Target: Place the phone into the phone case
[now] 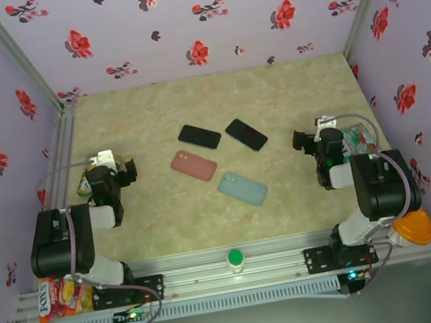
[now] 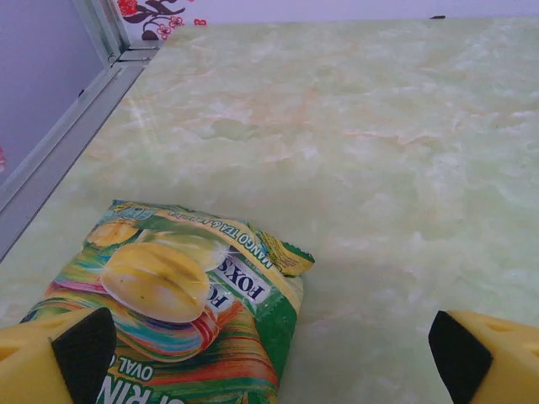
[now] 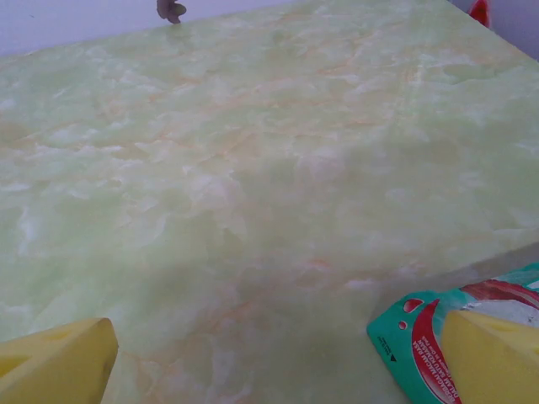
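1. On green marbled table point(image 1: 287, 93), lying midway between the arms: left phone point(image 1: 199, 137) and right phone point(image 1: 246, 134), both black; just nearer, pink case point(image 1: 193, 166) and teal case point(image 1: 243, 188); all well apart from both grippers.
2. Waiting at the sides: left gripper point(image 2: 269, 362) gaping wide over sweets bag point(image 2: 194, 311); right gripper point(image 3: 274, 362) likewise spread, holding nothing, beside teal bag point(image 3: 413, 332).
3. Judging by this: sitting at the very start; nothing grasped; no phone cased.
4. Calling next, probably, for reaching in to one phone; pinching its long edges; lifting, then lining it squarely over a case; possibly steadying that case with the other arm.
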